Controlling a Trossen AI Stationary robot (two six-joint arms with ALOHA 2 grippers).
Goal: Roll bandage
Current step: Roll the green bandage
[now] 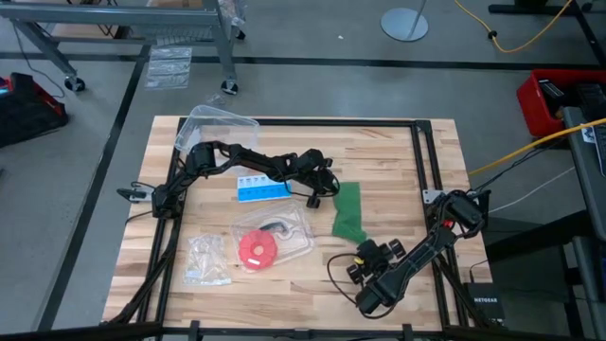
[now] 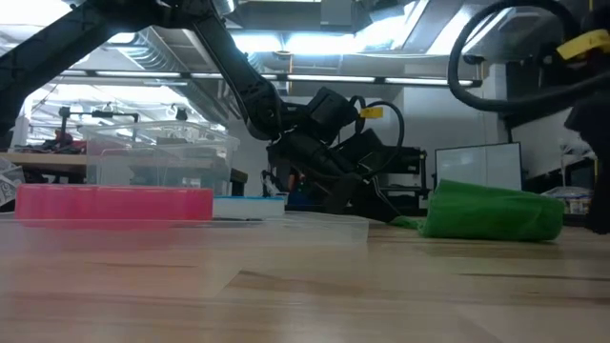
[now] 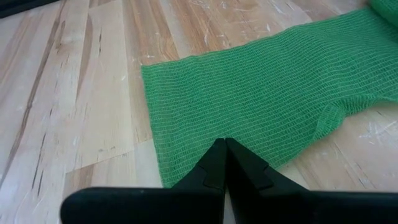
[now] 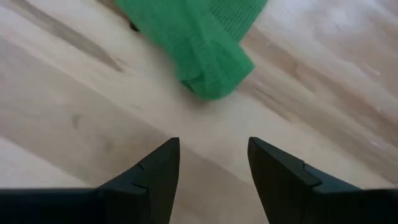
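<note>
The green bandage [image 1: 348,213] lies on the wooden table near its middle. One end is spread flat [image 3: 261,93]; the other, nearer the table's front, is bunched into a thick fold [image 4: 211,65]. My left gripper [image 3: 224,143] reaches in from the table's left, shut, with its tips on the flat end. My right gripper [image 4: 214,155] hovers open just short of the bunched end [image 1: 347,233], with bare wood between its fingers. In the low view the bandage [image 2: 491,214] shows as a low green mound. My left gripper rests its shut fingertips [image 3: 219,155] on the bandage's flat end, close to one long edge [image 3: 186,163]. The fingers come slanting down from the table's left. The cloth lies flat on the wood under them, a single layer as far as shows.
A blue-and-white pill box [image 1: 260,189] lies left of the bandage. A red disc in clear plastic [image 1: 256,248], a crumpled clear bag [image 1: 204,258] and a clear tub [image 1: 216,125] sit farther left. Black frame rails [image 1: 428,161] run along the table's right side.
</note>
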